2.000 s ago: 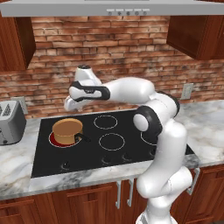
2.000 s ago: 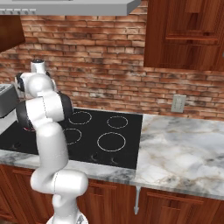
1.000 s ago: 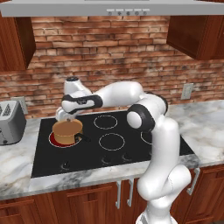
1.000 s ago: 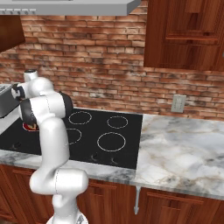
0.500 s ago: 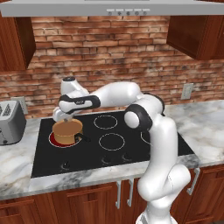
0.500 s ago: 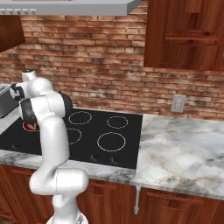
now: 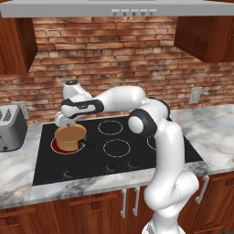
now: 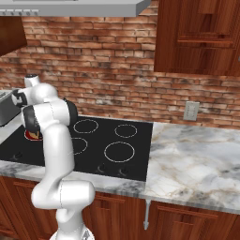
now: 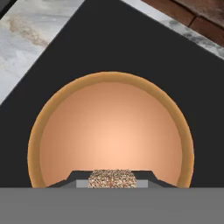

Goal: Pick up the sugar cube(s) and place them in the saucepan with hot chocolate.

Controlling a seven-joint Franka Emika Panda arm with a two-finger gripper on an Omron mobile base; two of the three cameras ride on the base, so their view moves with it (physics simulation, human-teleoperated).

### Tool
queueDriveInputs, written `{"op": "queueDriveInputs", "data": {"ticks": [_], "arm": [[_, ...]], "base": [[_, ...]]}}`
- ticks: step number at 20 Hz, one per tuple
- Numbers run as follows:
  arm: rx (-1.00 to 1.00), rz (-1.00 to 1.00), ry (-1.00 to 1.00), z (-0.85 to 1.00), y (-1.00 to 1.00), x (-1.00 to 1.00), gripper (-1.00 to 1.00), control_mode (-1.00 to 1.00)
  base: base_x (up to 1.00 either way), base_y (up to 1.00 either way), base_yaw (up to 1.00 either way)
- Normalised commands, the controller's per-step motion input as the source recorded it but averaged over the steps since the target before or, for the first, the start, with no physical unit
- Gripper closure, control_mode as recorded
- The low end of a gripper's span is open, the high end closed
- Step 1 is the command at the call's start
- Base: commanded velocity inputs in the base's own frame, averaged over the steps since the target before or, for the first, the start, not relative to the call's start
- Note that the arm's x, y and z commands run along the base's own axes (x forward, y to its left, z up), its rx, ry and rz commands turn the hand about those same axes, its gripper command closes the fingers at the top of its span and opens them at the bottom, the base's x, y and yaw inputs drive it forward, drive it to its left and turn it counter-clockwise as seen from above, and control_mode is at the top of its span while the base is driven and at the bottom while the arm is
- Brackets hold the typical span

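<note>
Directly over the saucepan with hot chocolate (image 9: pixel 111 131), the end effector (image 9: pixel 113 179) hangs, clenched on a speckled sugar cube (image 9: pixel 113 178).

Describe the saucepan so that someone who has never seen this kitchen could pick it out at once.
Start at the black glass cooktop set in the grey marble counter below the brick wall. On its far-left burner, glowing red, stands the small round copper-orange saucepan with a short black handle and light brown filling. It is the one pot on the cooktop; the grey toaster stands off the glass, on the marble.
</note>
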Motion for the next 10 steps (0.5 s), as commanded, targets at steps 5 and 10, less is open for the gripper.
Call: {"op": "queueDriveInputs", "data": {"ticks": [5, 10], "arm": [[0.0, 0.0, 0.02, -0.42, 0.0, 0.0, 1.0, -1.0], [0.0, 0.01, 0.01, -0.36, 0.07, 0.05, 1.0, -1.0]], "base": [[0.0, 0.0, 0.0], [0.0, 0.0, 0.0]]}}
